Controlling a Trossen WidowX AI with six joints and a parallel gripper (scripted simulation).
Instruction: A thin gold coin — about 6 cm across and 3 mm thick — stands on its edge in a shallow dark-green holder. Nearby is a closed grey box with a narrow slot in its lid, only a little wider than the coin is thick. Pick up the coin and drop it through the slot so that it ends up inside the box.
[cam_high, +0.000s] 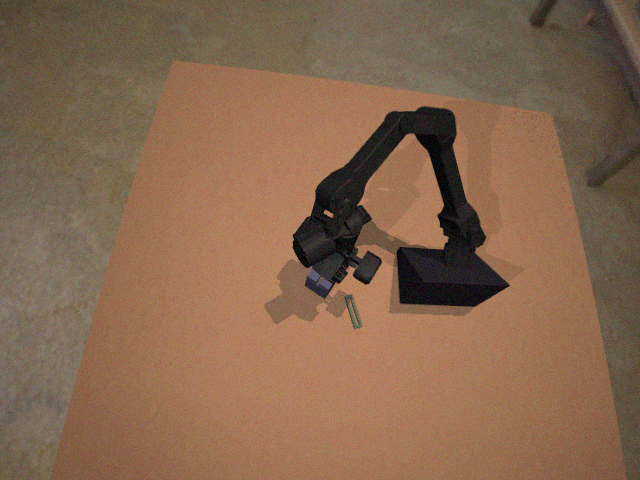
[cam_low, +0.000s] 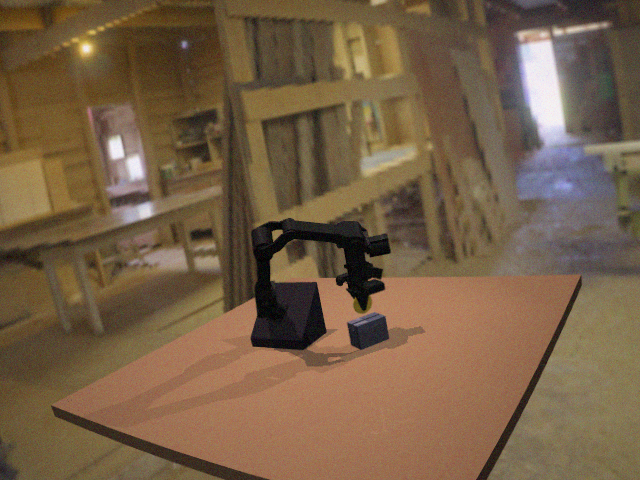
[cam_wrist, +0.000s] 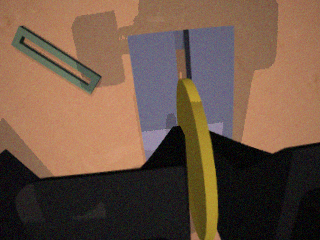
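1. We see the gold coin (cam_wrist: 196, 165) standing on its edge in the gripper (cam_low: 363, 297), which is squeezed shut on it.
2. The coin hangs in the air right over the grey box (cam_wrist: 160, 80). It is not touching the lid.
3. In the wrist view the front edge of the coin points at the dark slot (cam_wrist: 186, 50) in the lid. The coin looks a tiny bit slanted next to the slot.
4. We think this is where it could go wrong. The slot is very thin, so if the coin stays slanted or sits a little to one side, it may hit the lid and not go in.
5. If we let go too high, the coin could bounce, fall flat on the lid, or roll off onto the orange table (cam_high: 206, 361).
6. The dark-green holder (cam_high: 353, 311) has no coin in it. It lies on the table just beside the box.
7. We count one coin, one box with one slot, one holder, one arm and one gripper.
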